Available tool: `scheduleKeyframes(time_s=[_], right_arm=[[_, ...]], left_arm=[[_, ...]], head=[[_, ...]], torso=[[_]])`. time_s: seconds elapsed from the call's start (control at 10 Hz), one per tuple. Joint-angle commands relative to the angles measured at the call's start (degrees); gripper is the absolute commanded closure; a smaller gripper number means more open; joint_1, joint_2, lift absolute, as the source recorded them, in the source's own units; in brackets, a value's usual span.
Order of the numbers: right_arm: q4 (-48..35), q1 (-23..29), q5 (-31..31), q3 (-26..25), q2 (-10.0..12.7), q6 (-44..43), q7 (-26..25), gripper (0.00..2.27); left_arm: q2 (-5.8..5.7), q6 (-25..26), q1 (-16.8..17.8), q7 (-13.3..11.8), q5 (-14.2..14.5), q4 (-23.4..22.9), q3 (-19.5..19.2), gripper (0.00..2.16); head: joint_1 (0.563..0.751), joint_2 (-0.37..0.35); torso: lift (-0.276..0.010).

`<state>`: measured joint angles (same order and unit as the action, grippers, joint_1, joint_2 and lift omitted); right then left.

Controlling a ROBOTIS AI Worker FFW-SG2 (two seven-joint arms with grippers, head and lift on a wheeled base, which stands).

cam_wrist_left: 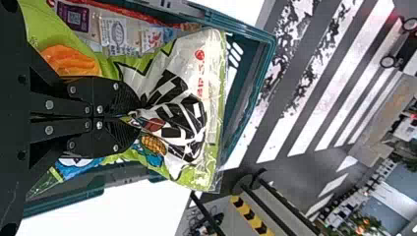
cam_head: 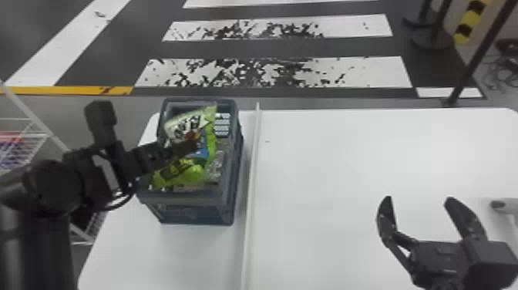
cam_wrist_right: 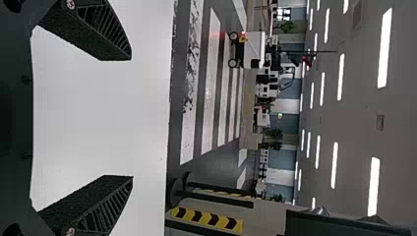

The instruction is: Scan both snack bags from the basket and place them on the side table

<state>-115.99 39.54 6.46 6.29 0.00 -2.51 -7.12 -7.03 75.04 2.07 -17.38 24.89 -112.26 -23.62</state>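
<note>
One crinkly green-and-white plastic snack bag (cam_wrist_left: 182, 78) is pinched between the tips of my left black, flat-fingered pincer (cam_head: 194, 146), over the open, rectangular dark-teal plastic basket (cam_head: 185, 198) (from here I can't tell whether it hangs free). My right black, flat-fingered pincer (cam_head: 418, 199) is spread wide above the smooth white surface (cam_head: 327, 173), well apart from the basket.

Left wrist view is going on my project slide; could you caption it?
Left gripper pinching a green-and-white snack bag at the basket, with a striped floor beyond.
</note>
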Motion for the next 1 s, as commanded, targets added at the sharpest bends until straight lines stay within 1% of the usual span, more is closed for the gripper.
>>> scheduleKeyframes(time_s=[0.0,0.1,0.2,0.3,0.4,0.5,0.6,0.7,0.8,0.9], right_arm=[[0.0,0.0,0.4,0.0,0.1,0.0,0.0,0.06],[0.1,0.0,0.5,0.0,0.1,0.0,0.0,0.06],[0.0,0.0,0.7,0.0,0.1,0.2,0.0,0.06],[0.0,0.1,0.7,0.0,0.1,0.0,0.0,0.06],[-0.1,0.2,0.7,-0.1,0.1,0.0,0.0,0.06],[-0.1,0.2,0.7,-0.2,0.1,0.0,0.0,0.06],[-0.3,0.3,0.7,-0.4,0.1,0.0,0.0,0.06],[-0.7,0.6,0.7,-0.7,0.1,0.0,-0.1,0.06],[-1.3,1.1,0.7,-0.8,0.1,0.0,-0.4,0.06],[-1.9,1.4,0.7,-0.9,0.1,0.0,-0.4,0.06]], left_arm=[[0.52,0.2,-0.7,0.2,3.0,-3.5,-0.6,2.14],[1.40,0.2,-1.2,0.2,5.6,-5.6,-0.7,2.14],[2.72,0.5,-1.5,0.2,7.1,-8.0,-0.7,2.14],[3.16,1.6,-1.7,0.2,7.3,-9.4,-0.3,2.14],[4.13,2.8,-1.7,0.8,9.2,-9.5,-0.1,2.14],[5.27,2.8,-2.1,1.0,13.6,-9.5,0.1,2.14],[6.50,2.8,-2.6,1.3,14.8,-9.5,2.1,2.14],[7.18,2.8,-3.2,1.4,16.2,-9.6,4.9,2.14],[7.18,2.8,-3.7,2.1,16.8,-9.6,8.1,2.14],[7.18,2.8,-4.2,3.2,16.8,-9.5,11.8,2.14]], head=[[0.695,0.136],[0.695,0.130],[0.695,0.114],[0.695,0.092],[0.695,0.083],[0.695,0.064],[0.695,0.037],[0.695,0.003],[0.695,-0.048],[0.695,-0.069]], torso=[[-0.075],[-0.075],[-0.075],[-0.075],[-0.075],[-0.075],[-0.075],[-0.075],[-0.075],[-0.075]])
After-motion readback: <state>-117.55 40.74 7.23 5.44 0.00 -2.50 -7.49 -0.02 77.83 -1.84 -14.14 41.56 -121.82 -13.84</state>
